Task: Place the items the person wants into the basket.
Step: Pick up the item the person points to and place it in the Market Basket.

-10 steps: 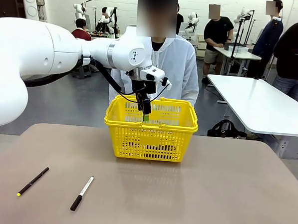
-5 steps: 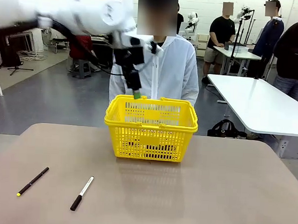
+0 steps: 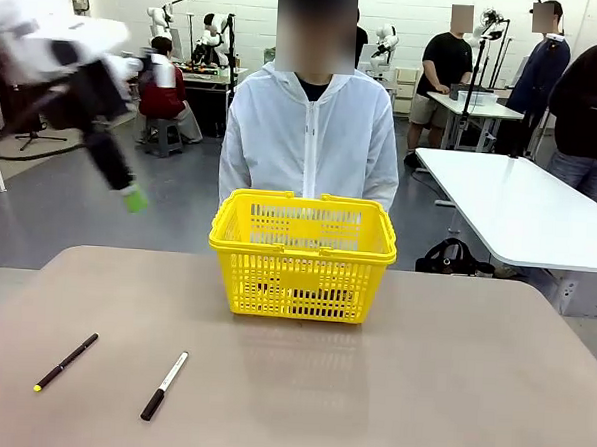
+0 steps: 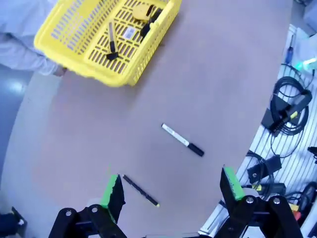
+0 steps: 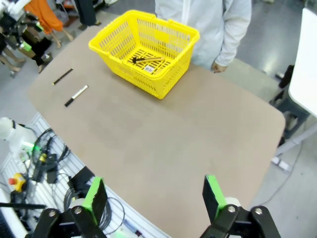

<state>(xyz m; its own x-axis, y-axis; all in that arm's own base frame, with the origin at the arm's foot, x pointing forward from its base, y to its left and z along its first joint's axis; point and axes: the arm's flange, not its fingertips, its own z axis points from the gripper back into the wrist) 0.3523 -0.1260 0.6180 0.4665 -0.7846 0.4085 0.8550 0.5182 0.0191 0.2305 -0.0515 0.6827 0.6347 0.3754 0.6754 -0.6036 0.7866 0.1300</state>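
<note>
Front view: left gripper (image 3: 132, 197) blurred at the upper left of the frame, up in the air and well apart from the basket (image 3: 302, 252), which sits at centre frame on the brown table (image 3: 420, 390). Person (image 3: 311, 134) in the white jacket right behind the basket at the far edge. Black pen with yellow tip (image 3: 66, 362) and black-and-white marker (image 3: 164, 386) lying at the lower left, near each other but not touching. Left wrist view: jaws spread wide with nothing between them, green pads (image 4: 110, 190) rising from the bottom edge, basket at the upper left with the hammer on its floor and the tape measure (image 4: 144, 11) further in, near the top edge of the frame. Marker mid-frame, pen just above the pads. Right wrist view: right gripper (image 5: 155, 197) at the bottom, also gaping wide and empty, high over the near edge of the table. Basket at upper centre with both items inside, though too small there to say whether touching. Cables and gear below the table edge at lower left.
</note>
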